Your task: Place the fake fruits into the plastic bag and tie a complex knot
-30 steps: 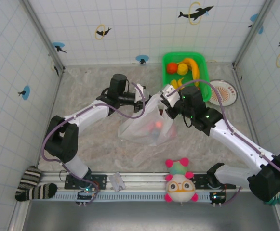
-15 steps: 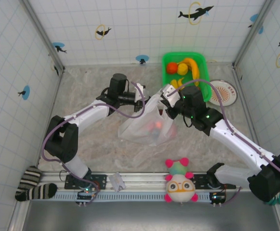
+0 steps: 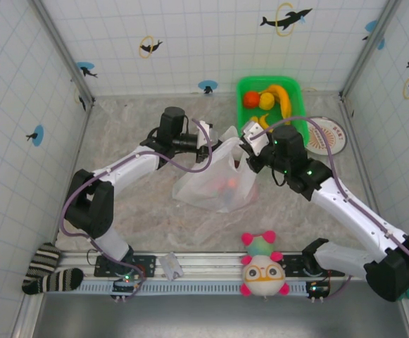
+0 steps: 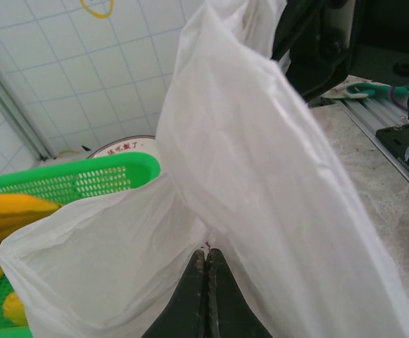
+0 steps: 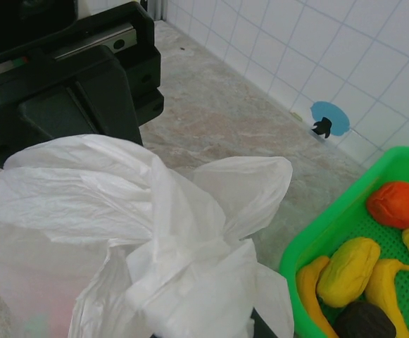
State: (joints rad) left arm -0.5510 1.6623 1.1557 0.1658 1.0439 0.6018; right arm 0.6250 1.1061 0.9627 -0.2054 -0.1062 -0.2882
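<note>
I see the marbled table (image 3: 134,211) with the plastic bag (image 3: 215,186) at its middle. The bag's body is slumped on the surface and its top is drawn up between the 2 arms. The green basket (image 3: 243,88) sits at the far edge, right of centre, with a round plate (image 3: 331,134) just beside it on the right. A plush toy (image 3: 262,271) lies at the near edge between the arm bases, and a striped sock (image 3: 46,271) is in the near left corner. The left gripper (image 4: 205,262) has its fingers pressed together, pinching bag film at the tips. The right gripper (image 3: 250,146) is closed on a bunched wad of the bag's top, and I cannot tell if that wad is knotted. Of the fake fruits (image 3: 267,102), 1 orange, bananas and other yellow pieces and 1 dark piece lie in the basket. A reddish fruit (image 3: 229,184) shows faintly through the bag.
</note>
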